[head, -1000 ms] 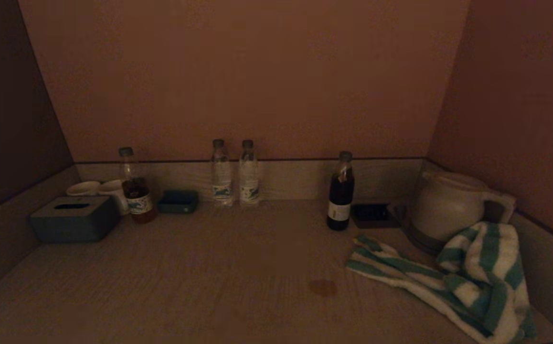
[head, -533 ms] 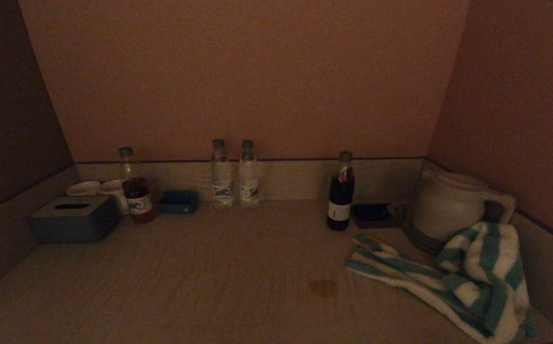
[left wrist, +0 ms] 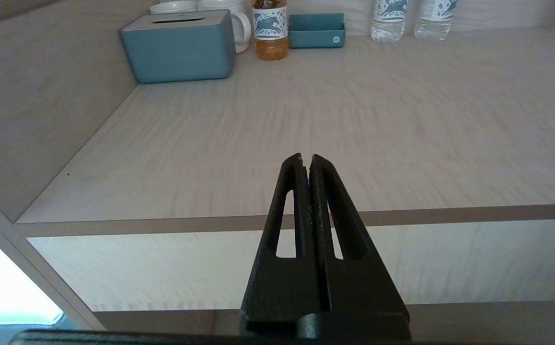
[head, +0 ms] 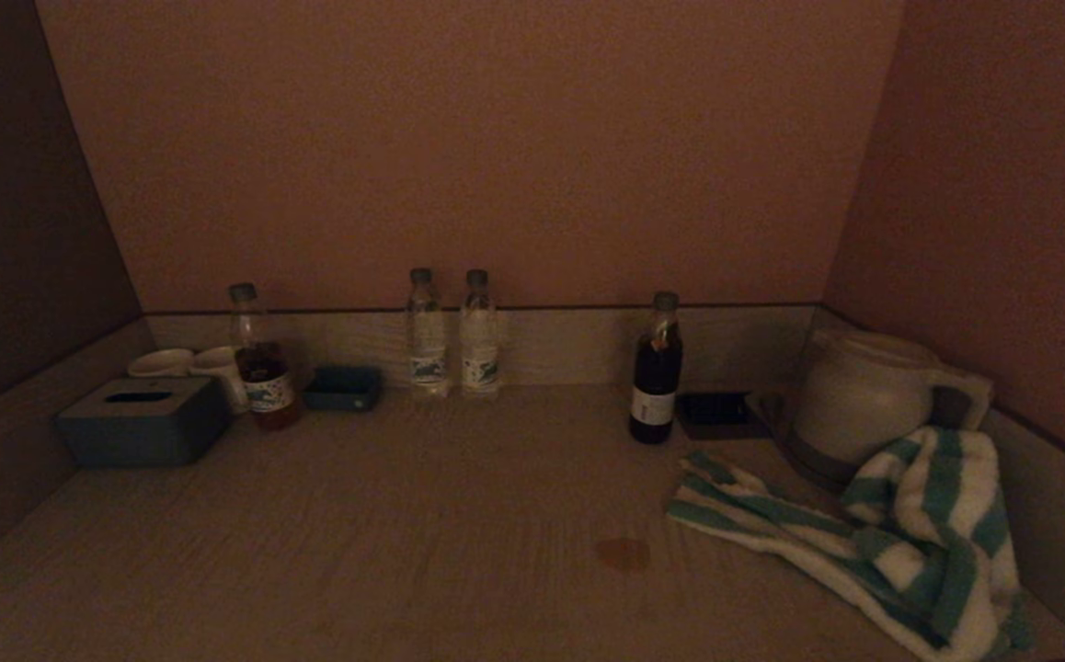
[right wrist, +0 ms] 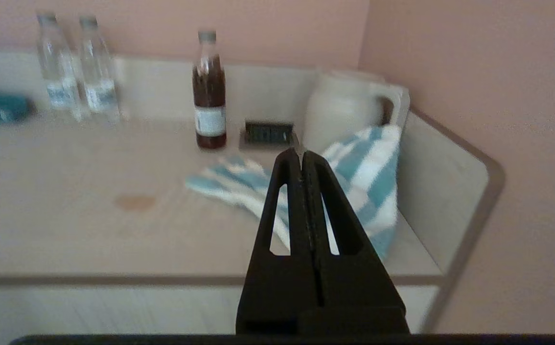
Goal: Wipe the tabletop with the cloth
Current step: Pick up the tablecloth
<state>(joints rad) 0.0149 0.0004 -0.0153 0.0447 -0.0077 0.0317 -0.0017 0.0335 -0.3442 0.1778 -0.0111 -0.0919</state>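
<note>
Teal-and-white stripes mark the cloth (head: 900, 542), which in the head view lies crumpled on the tabletop (head: 422, 552), one end draped up against the kettle (head: 864, 395) and the other trailing away from it toward a brownish stain (head: 623, 553). The dark bottle (head: 657, 368) stands just beside the kettle on the stain's side, and two water bottles (head: 452, 333) sit well apart from the kettle along the back edge. Neither arm shows here, so nothing has hold of the cloth yet.

In the left wrist view, the left gripper (left wrist: 305, 160) hangs off the front edge of the tabletop, far from the kettle, fingers pressed together on nothing; it looks parked.

In the right wrist view, the right gripper (right wrist: 296, 155) points toward the kettle and cloth from outside the front edge, its fingers also closed and empty. Being nearest the cloth, it is probably the arm meant to pick it up.
</note>
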